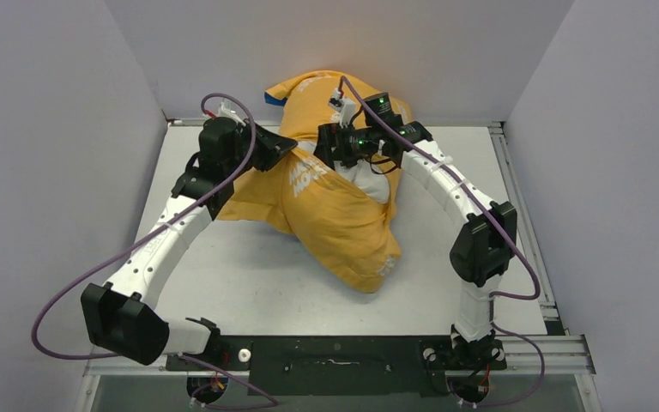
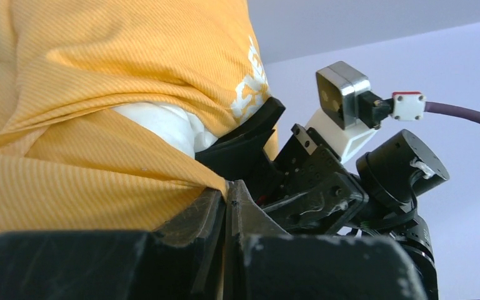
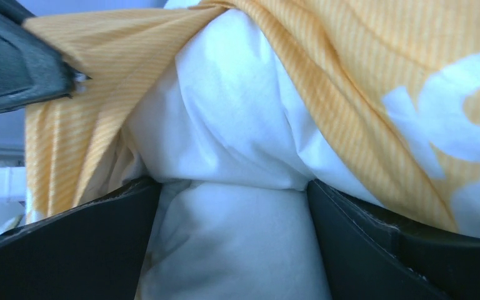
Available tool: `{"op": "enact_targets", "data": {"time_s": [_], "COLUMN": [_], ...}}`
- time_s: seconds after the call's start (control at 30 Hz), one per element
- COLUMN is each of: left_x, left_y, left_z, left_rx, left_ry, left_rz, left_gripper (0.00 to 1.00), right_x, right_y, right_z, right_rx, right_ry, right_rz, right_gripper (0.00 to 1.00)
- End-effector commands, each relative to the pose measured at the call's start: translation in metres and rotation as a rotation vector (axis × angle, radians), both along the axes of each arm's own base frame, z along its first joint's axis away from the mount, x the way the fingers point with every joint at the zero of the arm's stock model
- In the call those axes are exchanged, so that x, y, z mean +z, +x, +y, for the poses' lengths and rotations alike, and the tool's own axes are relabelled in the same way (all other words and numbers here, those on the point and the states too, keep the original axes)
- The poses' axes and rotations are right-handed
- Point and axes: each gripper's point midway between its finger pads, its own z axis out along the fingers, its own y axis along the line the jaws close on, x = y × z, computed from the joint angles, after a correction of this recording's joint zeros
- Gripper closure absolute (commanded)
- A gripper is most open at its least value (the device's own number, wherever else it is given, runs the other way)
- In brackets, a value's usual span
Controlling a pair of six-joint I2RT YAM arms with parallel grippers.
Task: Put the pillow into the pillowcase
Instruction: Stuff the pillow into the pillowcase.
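**Robot arms at the mouth of a pillowcase.** 2 arms meet over an orange pillowcase [image 1: 343,225] lying on a pale tabletop [image 1: 249,287]. The left pincer [image 2: 226,195] is clamped on the case's hem, with a fold of orange cloth pinched between its tips. Just to its right, the right pincer [image 3: 232,187] has its jaws spread wide apart, 1 on each side of a bulge of the white pillow [image 3: 225,125].

The hem runs above that pincer, from the left pincer's tip across toward the white lettering [image 3: 437,125]. The pillow sits inside the case. From overhead, only a white patch shows, just right of the right pincer.

The stuffed case reaches from the far wall [image 1: 326,43], behind both pincers, toward the near side of the tabletop. A blue corner [image 1: 273,97] shows at its far end, beyond the left pincer. Bare tabletop lies on the near side of both pincers and to the right of the right one. The far wall stands close behind them.
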Motion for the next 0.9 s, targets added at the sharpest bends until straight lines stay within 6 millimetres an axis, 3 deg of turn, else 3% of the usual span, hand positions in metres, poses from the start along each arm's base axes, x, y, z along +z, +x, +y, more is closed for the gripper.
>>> {"op": "enact_targets", "data": {"time_s": [0.0, 0.1, 0.17, 0.27, 0.4, 0.53, 0.63, 0.77, 0.87], "left_x": [0.058, 0.040, 0.018, 0.006, 0.020, 0.037, 0.025, -0.010, -0.035], "left_y": [0.041, 0.050, 0.051, 0.049, 0.043, 0.025, -0.004, -0.047, -0.065], "left_z": [0.021, 0.023, 0.036, 0.058, 0.069, 0.057, 0.040, 0.027, 0.021], "left_rx": [0.110, 0.116, 0.158, 0.212, 0.212, 0.097, -0.060, -0.216, -0.258], "left_ry": [0.070, 0.142, 0.240, 0.386, 0.455, 0.460, 0.451, 0.430, 0.372], "left_rz": [-0.165, -0.100, -0.015, 0.039, -0.006, -0.065, -0.032, 0.089, 0.151], "left_gripper": [0.96, 0.90, 0.80, 0.59, 0.32, 0.21, 0.18, 0.17, 0.17], "right_x": [0.065, 0.087, 0.094, 0.105, 0.103, 0.098, 0.074, 0.018, -0.024], "right_y": [-0.016, -0.012, 0.004, 0.027, 0.047, 0.049, 0.053, 0.056, 0.049], "right_z": [-0.019, -0.017, -0.030, -0.055, -0.087, -0.102, -0.124, -0.162, -0.165], "right_rx": [-0.018, -0.033, -0.146, -0.320, -0.506, -0.552, -0.601, -0.657, -0.617], "right_ry": [0.157, 0.206, 0.139, 0.038, -0.070, -0.114, -0.187, -0.263, -0.304], "right_rz": [0.013, -0.027, -0.089, -0.187, -0.235, -0.247, -0.181, 0.002, 0.107], "right_gripper": [0.06, 0.06, 0.06, 0.08, 0.09, 0.10, 0.10, 0.10, 0.10]}}
